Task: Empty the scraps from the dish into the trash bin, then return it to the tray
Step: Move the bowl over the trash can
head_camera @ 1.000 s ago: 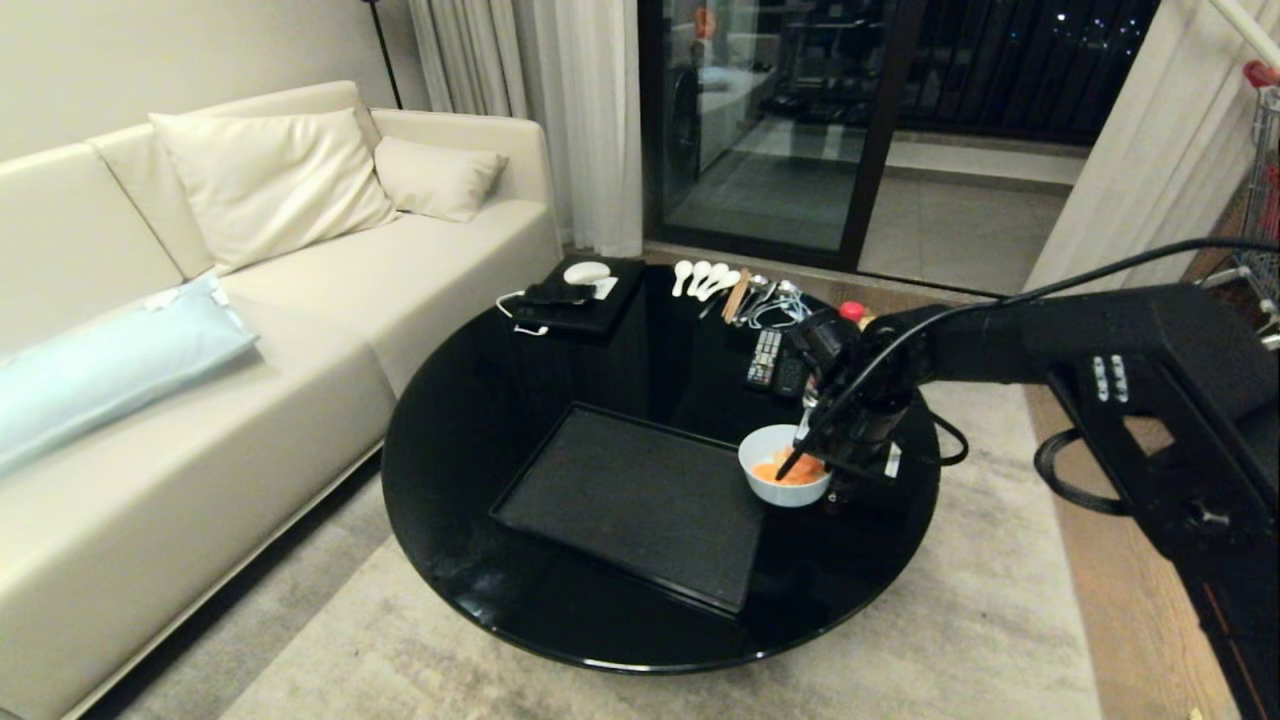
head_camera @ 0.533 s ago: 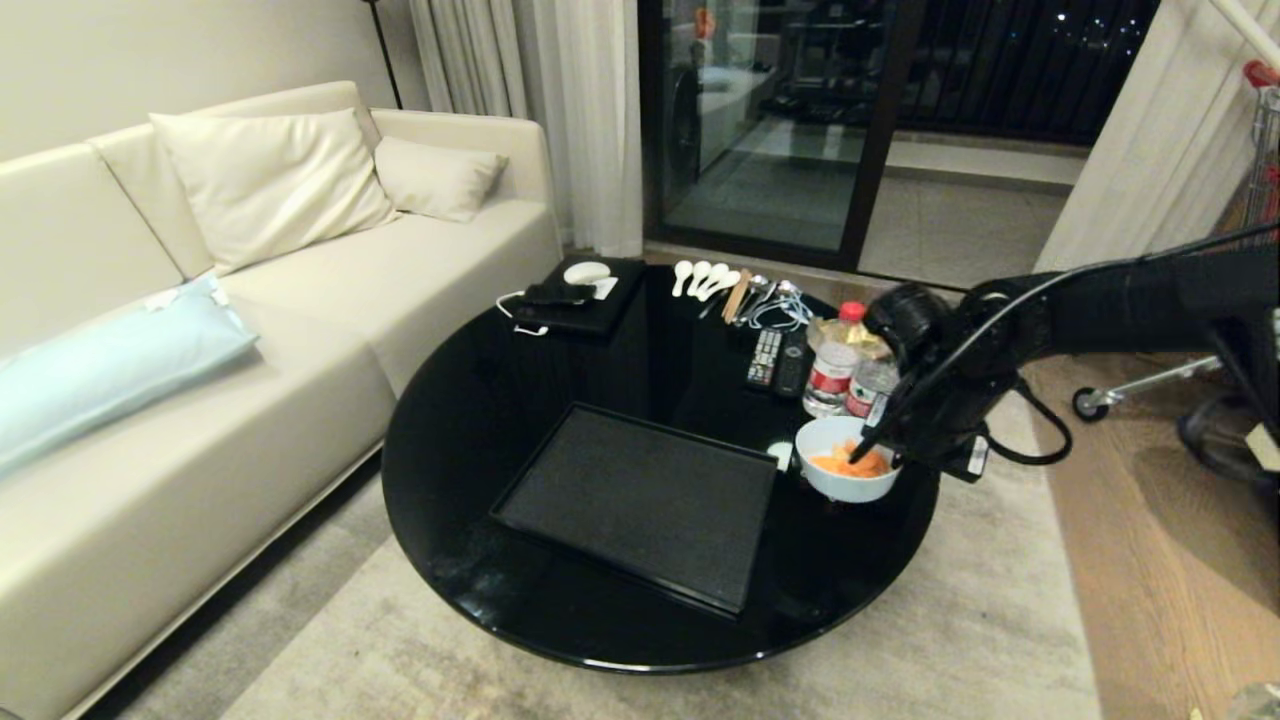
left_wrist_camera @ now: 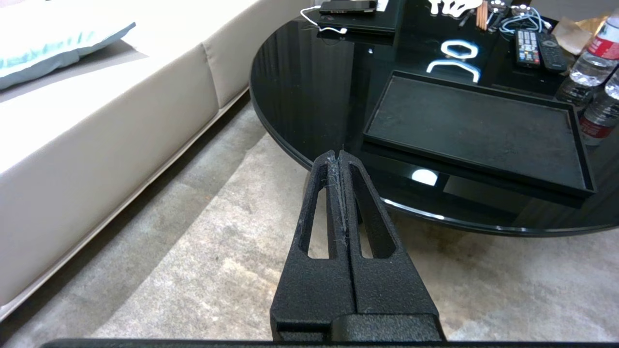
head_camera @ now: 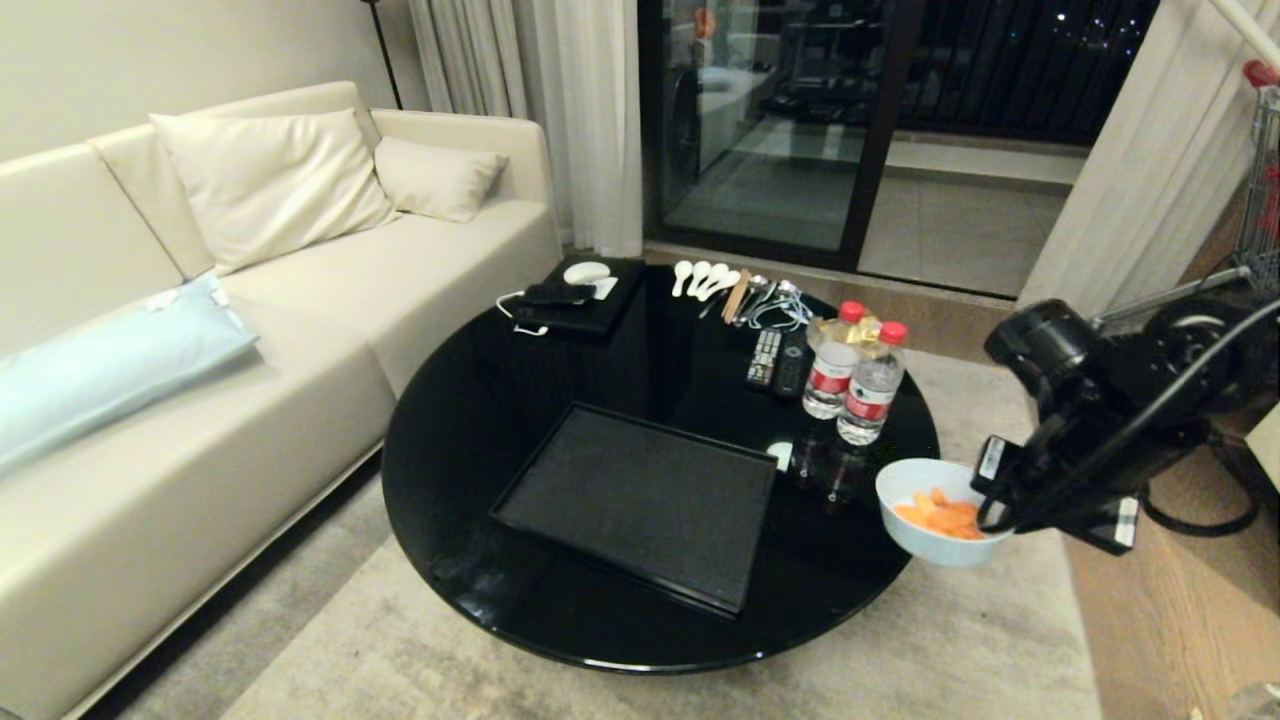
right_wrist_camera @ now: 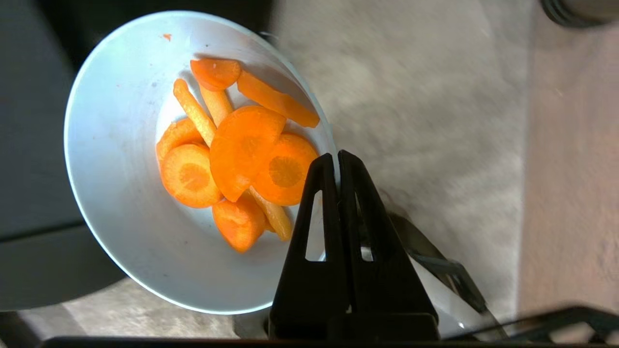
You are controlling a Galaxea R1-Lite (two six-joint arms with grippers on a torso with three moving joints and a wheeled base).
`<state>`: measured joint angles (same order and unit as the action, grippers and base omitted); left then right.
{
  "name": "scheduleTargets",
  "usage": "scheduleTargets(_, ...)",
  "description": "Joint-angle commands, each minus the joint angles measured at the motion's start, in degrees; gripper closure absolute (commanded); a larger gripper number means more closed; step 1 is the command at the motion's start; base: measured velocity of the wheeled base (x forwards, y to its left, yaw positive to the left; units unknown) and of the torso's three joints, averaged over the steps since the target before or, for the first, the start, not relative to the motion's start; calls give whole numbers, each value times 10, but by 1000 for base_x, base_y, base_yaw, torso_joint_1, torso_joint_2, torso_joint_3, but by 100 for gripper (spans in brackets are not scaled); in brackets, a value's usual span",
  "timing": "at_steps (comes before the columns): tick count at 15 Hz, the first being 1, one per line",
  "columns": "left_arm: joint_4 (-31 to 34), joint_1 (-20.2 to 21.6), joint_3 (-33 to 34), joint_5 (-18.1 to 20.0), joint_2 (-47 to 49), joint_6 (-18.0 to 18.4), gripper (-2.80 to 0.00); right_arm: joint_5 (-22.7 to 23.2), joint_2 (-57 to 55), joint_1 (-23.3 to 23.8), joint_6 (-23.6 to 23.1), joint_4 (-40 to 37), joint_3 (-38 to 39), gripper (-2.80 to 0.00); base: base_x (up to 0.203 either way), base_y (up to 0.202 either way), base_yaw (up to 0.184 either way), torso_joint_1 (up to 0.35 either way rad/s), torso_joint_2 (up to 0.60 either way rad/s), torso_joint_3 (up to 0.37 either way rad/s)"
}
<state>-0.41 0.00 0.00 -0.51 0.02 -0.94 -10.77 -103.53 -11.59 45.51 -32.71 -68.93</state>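
Dish (head_camera: 940,540) of orange scraps (head_camera: 938,517), rim between clamped right fingers (right_wrist_camera: 316,203); tray (head_camera: 640,500) bare.

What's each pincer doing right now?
Left pincer: closed, empty, beside the table.
Right pincer: closed on the rim of the bowl of carrot pieces.
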Motion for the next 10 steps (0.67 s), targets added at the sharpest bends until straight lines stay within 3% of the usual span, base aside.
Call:
scheduleTargets(1,0,0,0,0,0,0,0,-1,70,45,-1,19,95,0,0,0,0,0,0,0)
scheduleTargets(4,0,0,0,0,0,0,0,0,119,102,-40,58,179,0,0,0,0,0,0,0)
scheduleTargets(10,0,0,0,0,0,0,0,19,211,113,-121,152,323,0,0,0,0,0,0,0)
